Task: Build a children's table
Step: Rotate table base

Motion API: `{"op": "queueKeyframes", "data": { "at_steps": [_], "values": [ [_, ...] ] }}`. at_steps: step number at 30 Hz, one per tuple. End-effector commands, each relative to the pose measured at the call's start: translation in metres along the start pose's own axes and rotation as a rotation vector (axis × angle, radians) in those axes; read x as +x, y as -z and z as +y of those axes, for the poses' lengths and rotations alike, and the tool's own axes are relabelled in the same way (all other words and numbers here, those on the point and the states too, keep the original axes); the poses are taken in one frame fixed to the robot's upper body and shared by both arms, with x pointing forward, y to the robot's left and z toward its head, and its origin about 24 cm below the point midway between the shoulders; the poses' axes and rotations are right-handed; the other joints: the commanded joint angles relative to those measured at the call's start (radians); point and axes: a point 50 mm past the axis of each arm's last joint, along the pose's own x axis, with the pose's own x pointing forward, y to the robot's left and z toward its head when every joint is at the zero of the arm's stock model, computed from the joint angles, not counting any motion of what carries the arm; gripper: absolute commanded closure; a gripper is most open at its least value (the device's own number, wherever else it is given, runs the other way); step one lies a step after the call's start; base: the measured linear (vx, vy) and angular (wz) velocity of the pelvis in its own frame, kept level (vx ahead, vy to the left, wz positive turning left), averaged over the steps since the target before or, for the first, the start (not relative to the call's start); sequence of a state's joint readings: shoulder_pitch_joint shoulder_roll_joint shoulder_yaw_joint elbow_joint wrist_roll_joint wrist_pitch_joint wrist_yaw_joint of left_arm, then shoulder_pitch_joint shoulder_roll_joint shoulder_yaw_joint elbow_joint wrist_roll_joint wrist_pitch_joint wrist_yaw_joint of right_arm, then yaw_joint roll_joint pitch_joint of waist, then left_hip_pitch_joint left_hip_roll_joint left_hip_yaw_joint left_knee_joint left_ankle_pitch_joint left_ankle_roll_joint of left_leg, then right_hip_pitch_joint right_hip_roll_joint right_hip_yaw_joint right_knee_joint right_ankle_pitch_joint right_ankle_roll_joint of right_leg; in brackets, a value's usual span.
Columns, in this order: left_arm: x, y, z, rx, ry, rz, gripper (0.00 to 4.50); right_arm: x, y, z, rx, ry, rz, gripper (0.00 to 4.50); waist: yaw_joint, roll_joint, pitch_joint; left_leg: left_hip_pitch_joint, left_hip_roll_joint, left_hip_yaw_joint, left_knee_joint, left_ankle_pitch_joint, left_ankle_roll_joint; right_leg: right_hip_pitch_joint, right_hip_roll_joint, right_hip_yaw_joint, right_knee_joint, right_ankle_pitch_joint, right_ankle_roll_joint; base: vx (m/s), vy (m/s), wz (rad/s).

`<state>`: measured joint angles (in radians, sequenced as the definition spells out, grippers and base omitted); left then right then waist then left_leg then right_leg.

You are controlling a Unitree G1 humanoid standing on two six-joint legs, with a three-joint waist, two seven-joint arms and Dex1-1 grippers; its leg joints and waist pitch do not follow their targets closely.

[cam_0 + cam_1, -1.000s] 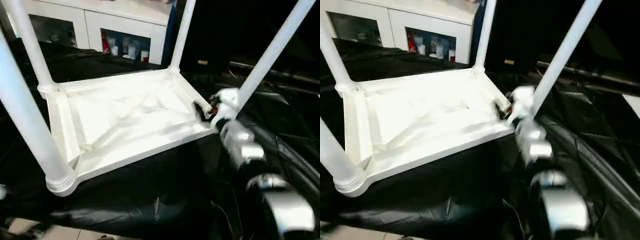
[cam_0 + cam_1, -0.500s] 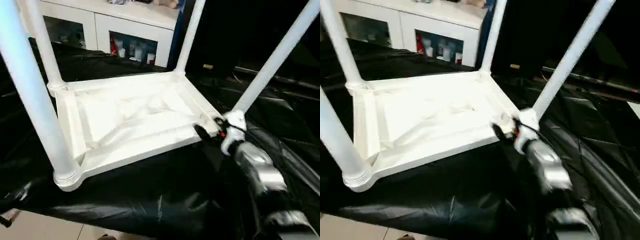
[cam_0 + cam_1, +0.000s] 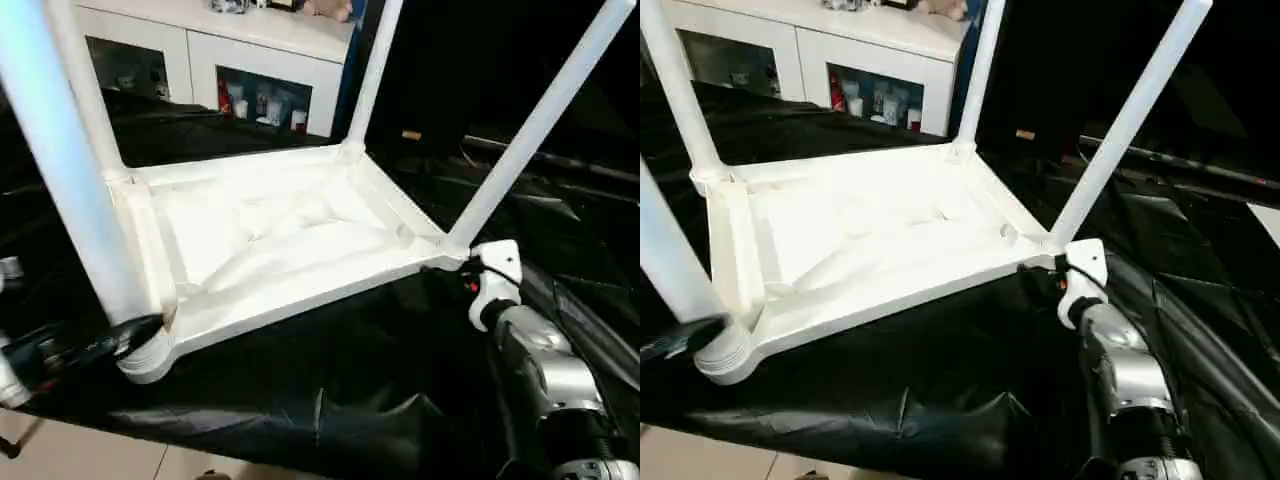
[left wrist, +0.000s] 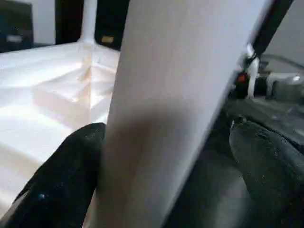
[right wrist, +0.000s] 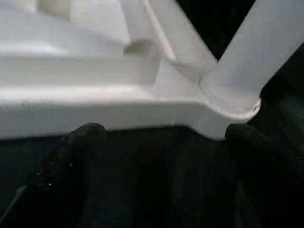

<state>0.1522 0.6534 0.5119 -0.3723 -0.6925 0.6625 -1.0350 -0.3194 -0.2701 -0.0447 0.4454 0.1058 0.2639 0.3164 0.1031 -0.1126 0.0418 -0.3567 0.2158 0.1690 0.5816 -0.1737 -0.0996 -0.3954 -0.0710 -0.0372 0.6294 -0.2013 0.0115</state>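
Children's table parts are seen already joined: the white tabletop lies underside up on the black-draped work table, ribs and corner sockets facing upward, so that the four tube legs can be pushed down into the sockets from above and stand upright without being held. A leg is seated in each corner: the near left leg, the far left leg, the far right leg and the near right leg. The left gripper is set around the near left leg just above its socket, with the black fingers spread wide on either side of the tube; one finger looks close against it, the other stands clear, so no clamped grip is shown. This placement is judged to be for steadying or pressing that leg home, since the ringed socket collar sits at the table's edge. The right gripper is held wide open and empty, low beside the near right corner socket, its fingers pointing at the tabletop's rim from the cloth side without touching it. A white cabinet stands beyond the work table. The assembly appears nearly complete, with only seating checks and turning upright judged to remain.
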Motion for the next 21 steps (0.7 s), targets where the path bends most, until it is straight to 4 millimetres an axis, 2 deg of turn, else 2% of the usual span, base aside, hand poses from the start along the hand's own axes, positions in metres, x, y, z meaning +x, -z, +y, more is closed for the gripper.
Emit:
{"op": "queueKeyframes", "data": {
  "at_steps": [1, 4, 6, 8, 9, 11, 12, 13, 14, 16, 19, 20, 21],
  "values": [
    [0.019, -0.005, -0.011, 0.0, 0.105, -0.024, 0.0, 0.008, -0.004, 0.002, -0.028, 0.015, 0.03, 0.03, -0.004, 0.029, -0.04, 0.014, 0.004, 0.002, -0.079, -0.369, -0.059, 0.015, -0.037, 0.032, -0.083, -0.307, -0.108, 0.0, 0.0, 0.0],
    [0.033, -0.01, -0.021, -0.012, 0.189, -0.043, 0.0, 0.016, -0.004, 0.011, -0.045, -0.015, 0.052, 0.03, -0.007, 0.03, -0.043, 0.012, 0.004, 0.002, -0.076, -0.365, -0.067, 0.018, -0.037, 0.031, -0.077, -0.275, -0.12, 0.0, 0.0, 0.0],
    [0.052, -0.011, -0.035, -0.05, 0.313, -0.027, 0.0, 0.026, -0.006, 0.025, -0.051, -0.054, 0.062, 0.03, -0.008, 0.033, -0.047, 0.018, 0.003, 0.006, -0.072, -0.347, -0.071, 0.014, -0.035, 0.03, -0.07, -0.23, -0.14, 0.0, 0.0, 0.0],
    [0.064, -0.008, -0.043, -0.054, 0.371, -0.004, 0.0, 0.032, -0.007, 0.034, -0.047, -0.077, 0.069, 0.03, -0.007, 0.034, -0.047, 0.016, 0.004, 0.005, -0.073, -0.342, -0.074, 0.015, -0.036, 0.03, -0.068, -0.215, -0.145, 0.0, 0.0, 0.0],
    [0.07, -0.006, -0.047, -0.057, 0.403, 0.002, 0.0, 0.035, -0.007, 0.04, -0.05, -0.095, 0.073, 0.03, -0.007, 0.03, -0.048, 0.008, 0.004, 0.005, -0.073, -0.32, -0.079, 0.024, -0.038, 0.03, -0.066, -0.202, -0.14, 0.0, 0.0, 0.0],
    [0.082, -0.004, -0.053, -0.07, 0.451, 0.003, 0.0, 0.039, -0.008, 0.049, -0.066, -0.122, 0.081, 0.03, -0.012, 0.032, -0.05, 0.007, 0.003, 0.005, -0.072, -0.3, -0.084, 0.028, -0.038, 0.03, -0.064, -0.179, -0.138, 0.0, 0.0, 0.0],
    [0.086, -0.003, -0.055, -0.072, 0.469, 0.006, 0.0, 0.041, -0.009, 0.053, -0.072, -0.137, 0.081, 0.03, -0.013, 0.032, -0.05, 0.008, 0.002, 0.005, -0.071, -0.297, -0.086, 0.028, -0.038, 0.03, -0.065, -0.183, -0.137, 0.0, 0.0, 0.0],
    [0.091, -0.002, -0.057, -0.073, 0.489, 0.009, 0.0, 0.043, -0.01, 0.058, -0.081, -0.153, 0.08, 0.03, -0.015, 0.037, -0.049, 0.008, 0.002, 0.005, -0.071, -0.299, -0.088, 0.027, -0.038, 0.03, -0.065, -0.186, -0.135, 0.0, 0.0, 0.0],
    [0.096, -0.001, -0.059, -0.076, 0.506, 0.009, 0.0, 0.045, -0.012, 0.063, -0.085, -0.174, 0.075, 0.03, -0.017, 0.033, -0.05, 0.006, 0.002, 0.005, -0.071, -0.298, -0.088, 0.029, -0.037, 0.029, -0.066, -0.188, -0.133, 0.0, 0.0, 0.0],
    [0.109, -0.003, -0.063, -0.076, 0.536, -0.004, 0.0, 0.048, -0.016, 0.075, -0.091, -0.215, 0.065, 0.03, -0.023, 0.04, -0.049, 0.008, 0.002, 0.004, -0.071, -0.316, -0.088, 0.027, -0.037, 0.031, -0.068, -0.211, -0.131, 0.0, 0.0, 0.0],
    [0.124, -0.006, -0.066, -0.074, 0.574, -0.018, 0.0, 0.051, -0.022, 0.092, -0.097, -0.276, 0.045, 0.03, -0.03, 0.033, -0.05, -0.002, 0.001, 0.002, -0.072, -0.295, -0.09, 0.036, -0.039, 0.03, -0.066, -0.21, -0.131, 0.0, 0.0, 0.0],
    [0.129, -0.007, -0.068, -0.073, 0.588, -0.021, 0.0, 0.052, -0.023, 0.096, -0.097, -0.292, 0.04, 0.03, -0.031, 0.035, -0.049, -0.001, 0.001, 0.002, -0.071, -0.301, -0.09, 0.034, -0.04, 0.03, -0.069, -0.229, -0.127, 0.0, 0.0, 0.0],
    [0.143, -0.009, -0.069, -0.07, 0.605, -0.033, 0.0, 0.054, -0.025, 0.107, -0.1, -0.315, 0.036, 0.03, -0.039, 0.03, -0.049, 0.001, 0.001, 0.002, -0.07, -0.313, -0.085, 0.031, -0.04, 0.031, -0.073, -0.262, -0.125, 0.0, 0.0, 0.0]
  ]
}}
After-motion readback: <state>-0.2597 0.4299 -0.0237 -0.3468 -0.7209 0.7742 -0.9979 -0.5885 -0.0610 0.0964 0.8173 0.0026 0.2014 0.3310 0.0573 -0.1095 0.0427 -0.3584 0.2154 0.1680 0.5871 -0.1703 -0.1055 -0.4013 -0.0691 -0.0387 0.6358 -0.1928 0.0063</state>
